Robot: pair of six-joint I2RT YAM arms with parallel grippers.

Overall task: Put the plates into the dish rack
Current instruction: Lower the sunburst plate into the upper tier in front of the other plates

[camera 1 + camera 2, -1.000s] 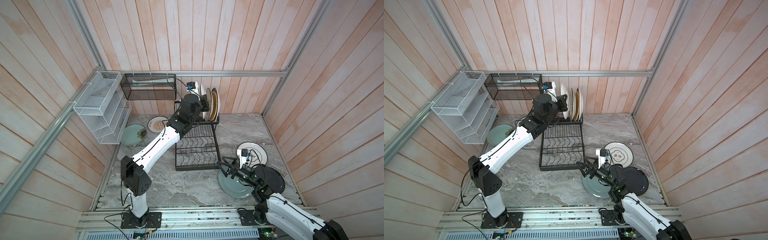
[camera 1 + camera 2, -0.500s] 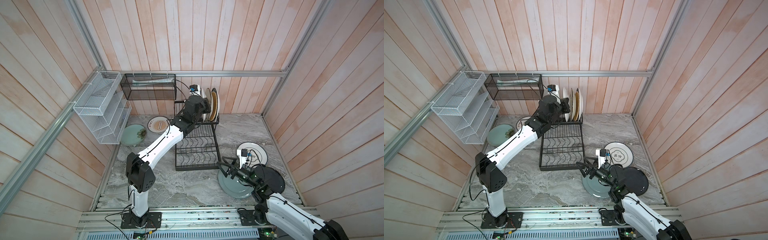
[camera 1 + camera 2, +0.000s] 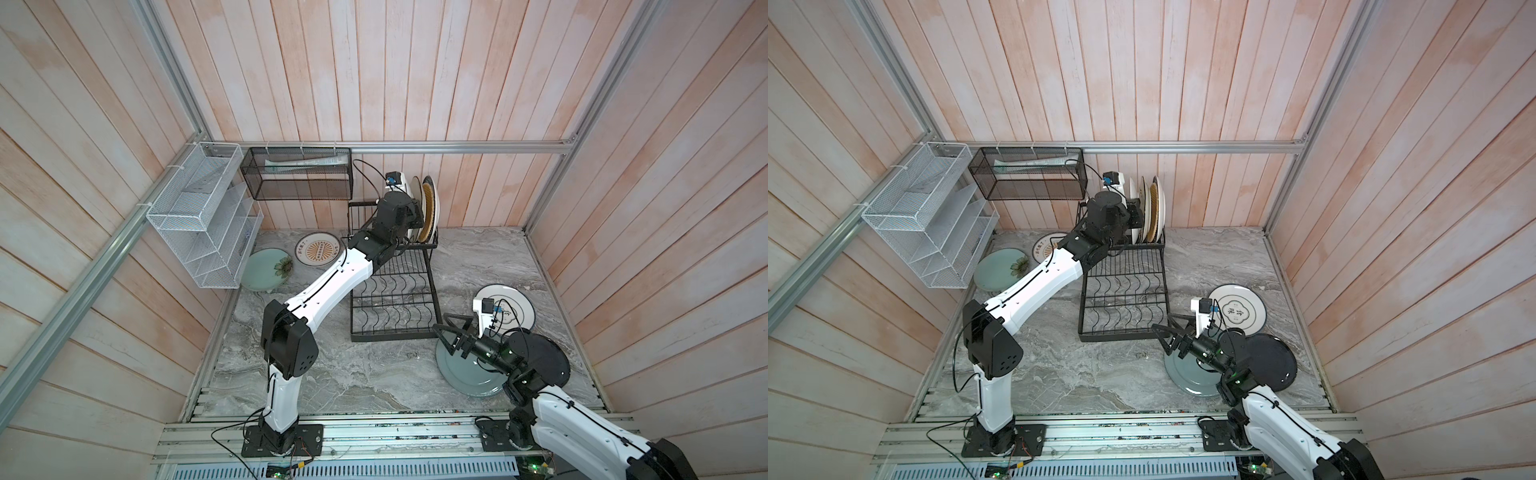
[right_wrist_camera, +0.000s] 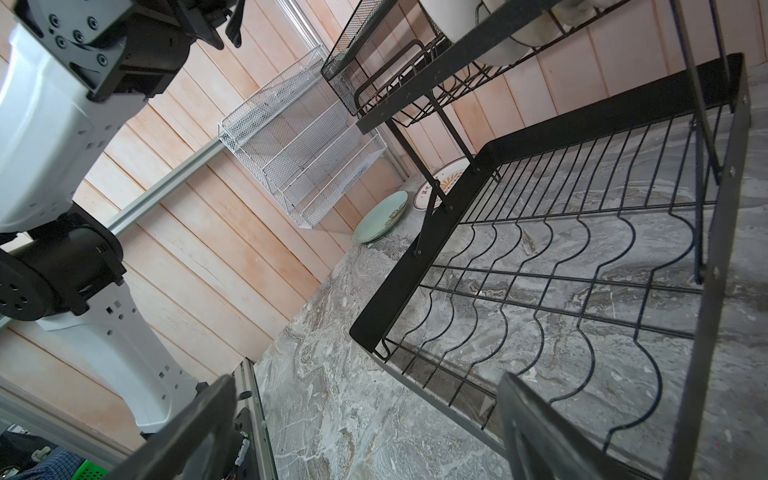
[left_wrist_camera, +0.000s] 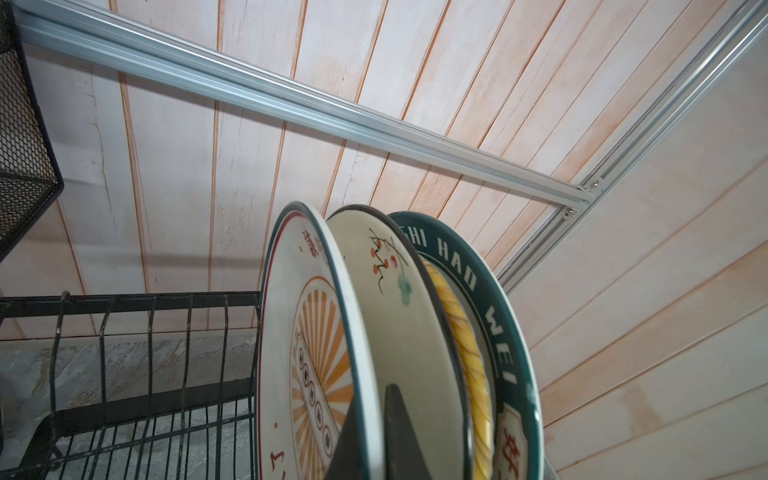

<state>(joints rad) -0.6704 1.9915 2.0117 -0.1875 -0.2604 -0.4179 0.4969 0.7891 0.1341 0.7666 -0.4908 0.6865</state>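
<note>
In the left wrist view my left gripper point(image 5: 374, 436) is shut on the rim of a white plate with an orange sunburst point(image 5: 316, 353). This plate stands upright in the dish rack's point(image 3: 390, 332) upper tier beside a cream floral plate point(image 5: 399, 311), a yellow plate point(image 5: 469, 345) and a teal-rimmed plate point(image 5: 490, 299). In both top views my right gripper point(image 3: 440, 322) hangs open over the far left edge of the grey-blue plate point(image 3: 461, 374), by the rack's front corner, holding nothing. The black plate point(image 3: 544, 361) lies flat to the right of that plate, and the white black-ringed plate point(image 3: 509, 309) behind it and to the right.
A second sunburst plate point(image 3: 318, 248) and a pale green flower plate point(image 3: 268, 270) lie flat left of the rack. A white mesh organizer point(image 3: 199, 216) and a black mesh basket point(image 3: 299, 174) hang on the walls. The rack's lower tier point(image 4: 540, 270) holds nothing.
My left arm has shifted down and a little to the right at the upper tier, bringing the sunburst plate up against the standing plates. The right arm has not moved.
</note>
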